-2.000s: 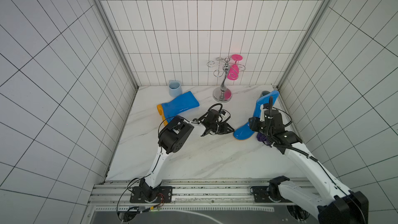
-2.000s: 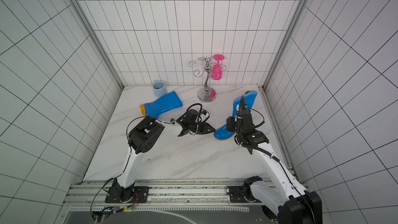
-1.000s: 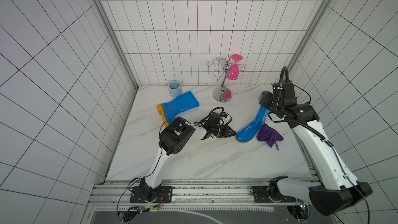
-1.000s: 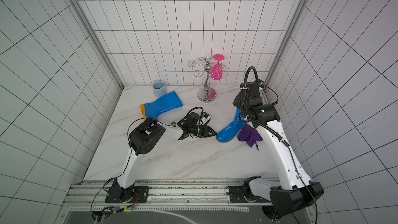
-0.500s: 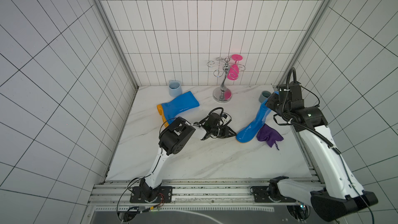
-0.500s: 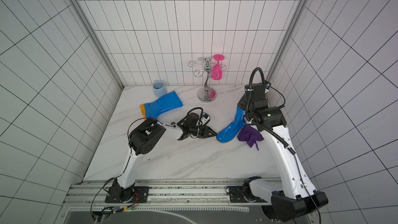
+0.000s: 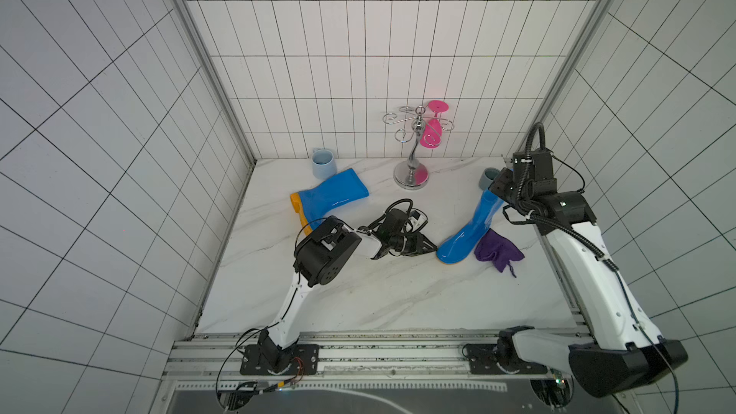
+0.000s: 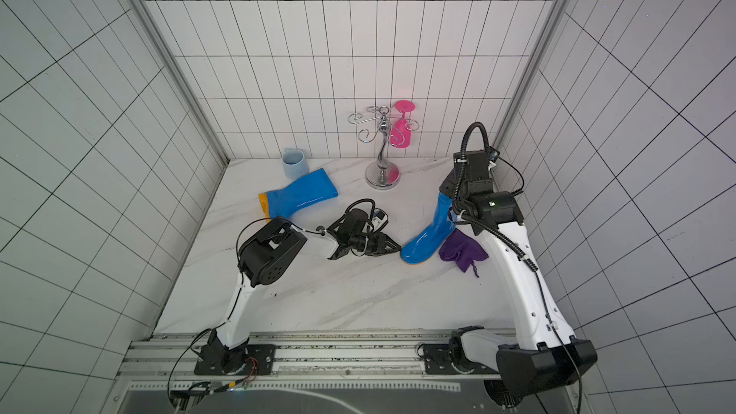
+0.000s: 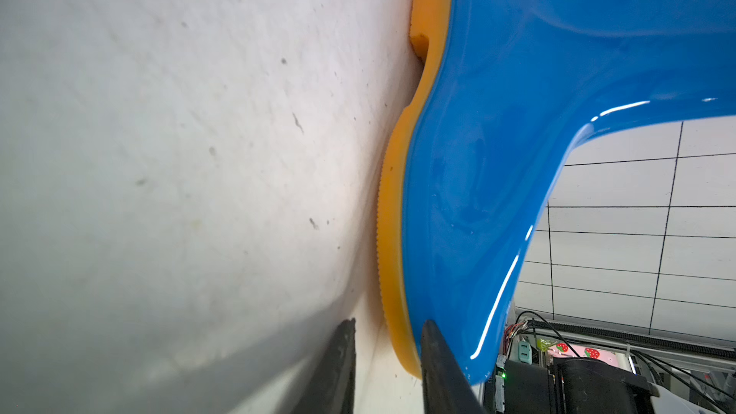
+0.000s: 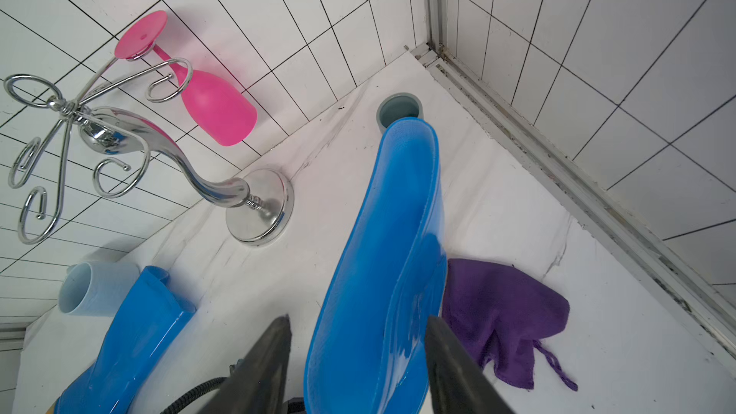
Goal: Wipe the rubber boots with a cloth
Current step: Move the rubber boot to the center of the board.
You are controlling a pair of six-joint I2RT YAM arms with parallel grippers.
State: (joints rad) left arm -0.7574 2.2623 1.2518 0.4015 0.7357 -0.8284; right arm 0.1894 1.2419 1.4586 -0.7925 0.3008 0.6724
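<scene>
Right end effector (image 10: 358,318) straddles the shaft of the upright boot (image 7: 474,229); clamped or loose, can't tell. Left end effector (image 9: 389,321) brackets its toe, grip equally unclear. Purple cloth (image 7: 496,252) lies just beside it, centre-right of the frame. The foot of the lying boot (image 7: 332,199) partly hides behind the left arm (image 7: 322,250).

both top views look steeply down from high above the front rail (image 7: 398,352) toward the tiled back wall, far enough off to take in the whole marble table (image 7: 378,292) and both arms. set side by side, they share almost the same scene. the left wrist camera sits very close to the table, looking along its surface at the foot of the upright boot (image 9: 498,153). the right wrist camera looks down over that boot's shaft (image 10: 390,252) and takes in the cloth (image 10: 502,312) and glass stand (image 10: 259,213) – both also in the top views.
</scene>
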